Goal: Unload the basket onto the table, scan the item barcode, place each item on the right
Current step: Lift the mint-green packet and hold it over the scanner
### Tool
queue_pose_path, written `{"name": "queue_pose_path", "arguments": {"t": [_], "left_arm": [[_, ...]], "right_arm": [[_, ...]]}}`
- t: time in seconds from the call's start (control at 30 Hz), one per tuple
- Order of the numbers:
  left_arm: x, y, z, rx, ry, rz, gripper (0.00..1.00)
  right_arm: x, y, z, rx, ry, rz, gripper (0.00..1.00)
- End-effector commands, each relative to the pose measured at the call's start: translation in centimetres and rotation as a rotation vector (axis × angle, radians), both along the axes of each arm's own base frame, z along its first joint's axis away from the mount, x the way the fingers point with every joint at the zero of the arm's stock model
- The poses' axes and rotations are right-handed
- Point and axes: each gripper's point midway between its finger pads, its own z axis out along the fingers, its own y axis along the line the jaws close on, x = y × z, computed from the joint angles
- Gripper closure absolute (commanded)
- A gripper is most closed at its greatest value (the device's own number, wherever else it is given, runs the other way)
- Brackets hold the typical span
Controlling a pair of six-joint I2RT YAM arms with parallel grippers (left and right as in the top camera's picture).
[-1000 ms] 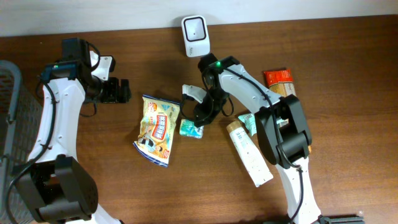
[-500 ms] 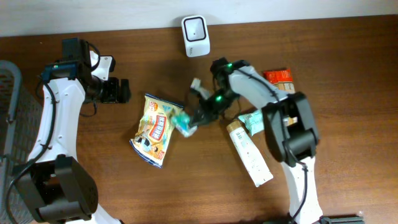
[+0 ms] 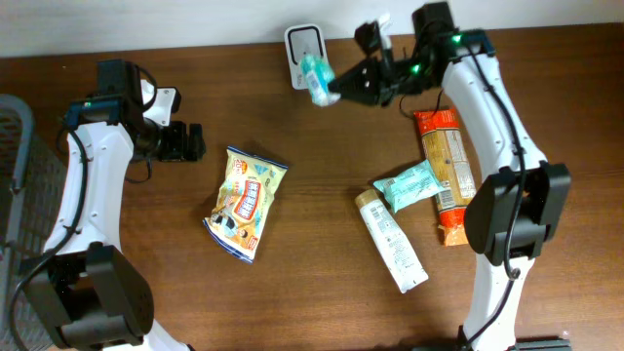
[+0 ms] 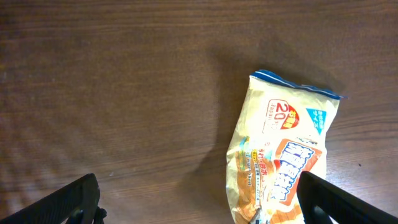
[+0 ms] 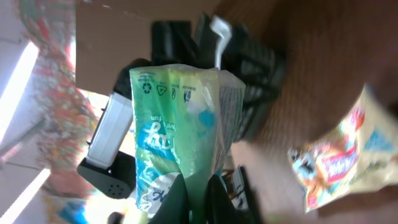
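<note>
Green-and-teal film is what the right wrist view resolves best. The small packet (image 5: 180, 143) shows white lettering and recycling marks on a crinkled, translucent wrapper, detail that the overhead view reduces to a teal patch. The right gripper (image 5: 196, 193) is clenched on the packet's near edge, so the packet stands out beyond the fingertips, lifted clear of the table (image 3: 585, 273). Behind it in that view is the left arm with its black gripper. Further off, the yellow snack bag (image 5: 336, 155) lies on the wood.

Only the overhead view gives the layout. The packet is held at the far edge of the table, just in front of the scanner, with the right gripper on its right side.

The left wrist view adds the left gripper (image 4: 199, 196), released and spread wide, hovering over bare wood beside the snack bag.
</note>
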Motion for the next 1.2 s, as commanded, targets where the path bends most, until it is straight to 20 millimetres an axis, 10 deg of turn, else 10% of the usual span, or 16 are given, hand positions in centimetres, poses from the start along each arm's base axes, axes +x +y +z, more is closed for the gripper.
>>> {"name": "queue_pose_path", "arguments": {"t": [0.0, 0.1, 0.2, 0.3, 0.4, 0.53, 0.7, 0.93, 1.17], "left_arm": [[0.2, -0.2, 0.1, -0.01, -0.003, 0.004, 0.01], [0.2, -0.2, 0.1, -0.01, -0.003, 0.004, 0.01], [0.2, -0.2, 0.1, -0.01, -0.003, 0.004, 0.01], [0.2, -0.2, 0.1, -0.01, -0.004, 0.004, 0.01], [0.2, -0.2, 0.1, -0.01, -0.003, 0.004, 0.01], [0.2, -0.2, 0.1, -0.01, -0.003, 0.004, 0.01], [0.2, -0.2, 0.1, -0.01, -0.004, 0.004, 0.01], [0.2, -0.2, 0.1, -0.01, -0.003, 0.004, 0.01], [0.2, -0.2, 0.1, -0.01, -0.003, 0.004, 0.01]], "right_arm": [[0.2, -0.9, 3.7, 0.039, -0.133, -0.008, 0.96], [2.4, -0.9, 0.8, -0.147, -0.196, -0.104, 0.96], [10.4, -4.9, -7.2, -0.859, -0.387, -0.491, 0.96], [15.8, -6.3, -5.9, -1.22, -0.732, -0.733, 0.96], [20.3, -2.9, -4.7, -1.347, -1.154, -0.76, 0.96], [23.5, -1.2, -10.7, -1.436, -1.375, -0.605, 0.96], [23.3, 1.2, -15.9, -1.468, -1.411, -0.462, 0.96], [22.8, 2.4, -16.5, -1.455, -1.413, -0.44, 0.96], [15.9, 2.7, -6.1, -1.16, -1.074, -0.538, 0.96]]}}
